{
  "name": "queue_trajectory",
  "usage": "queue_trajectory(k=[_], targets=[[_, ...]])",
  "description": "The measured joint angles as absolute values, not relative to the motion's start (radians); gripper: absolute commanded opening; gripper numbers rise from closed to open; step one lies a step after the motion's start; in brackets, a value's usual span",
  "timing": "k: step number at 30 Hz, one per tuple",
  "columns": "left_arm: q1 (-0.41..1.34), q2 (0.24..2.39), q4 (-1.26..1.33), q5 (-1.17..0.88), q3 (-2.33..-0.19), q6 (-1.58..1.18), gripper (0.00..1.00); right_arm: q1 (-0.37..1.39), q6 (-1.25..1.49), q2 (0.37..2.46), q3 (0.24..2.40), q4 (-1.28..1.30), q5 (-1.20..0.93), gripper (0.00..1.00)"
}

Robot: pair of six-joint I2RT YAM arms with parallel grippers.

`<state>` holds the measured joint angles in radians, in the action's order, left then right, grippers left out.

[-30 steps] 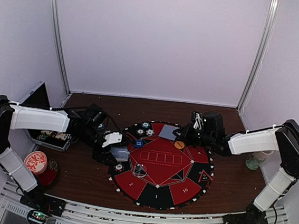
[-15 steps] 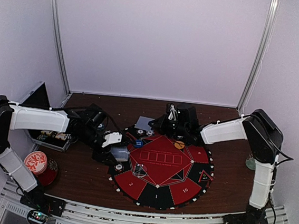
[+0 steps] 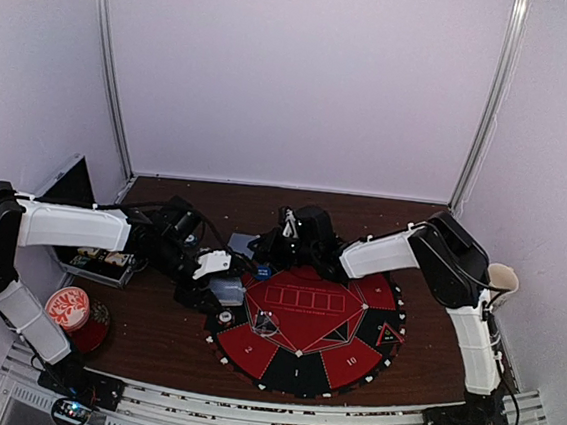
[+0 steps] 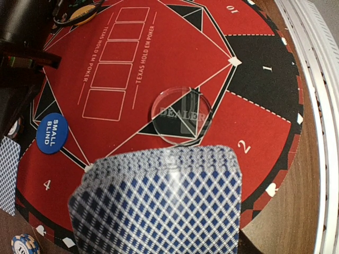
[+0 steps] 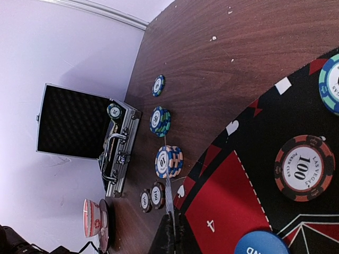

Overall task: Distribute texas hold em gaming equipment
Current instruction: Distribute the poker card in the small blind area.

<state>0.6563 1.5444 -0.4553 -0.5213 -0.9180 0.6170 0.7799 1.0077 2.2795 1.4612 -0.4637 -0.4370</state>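
Right tool (image 3: 268,243) (card (image 3: 243,242) too) further left

Blue-and-white diamond lattice on my cards (image 4: 159,206), red-and-black mat (image 4: 175,53), blue button disc (image 4: 52,133), dark brown woodgrain tabletop (image 5: 222,63)

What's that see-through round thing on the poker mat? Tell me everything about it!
It is a round, flat disc, clear like glass or plastic, with DEALER printed across it. It lies flat on the red-and-black mat, over a black triangle beside the field numbered 2. You can see the mat's lines through it. Nothing but the mat seems to touch it.
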Motion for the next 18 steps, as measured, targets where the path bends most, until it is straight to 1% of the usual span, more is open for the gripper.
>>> queue_trajectory(k=[18], targets=[[0.656,1.542,-0.456,-0.521,-0.918,0.620,0.43,0.797,1.021,2.367,1.517,-0.455,-0.426,0.00]])
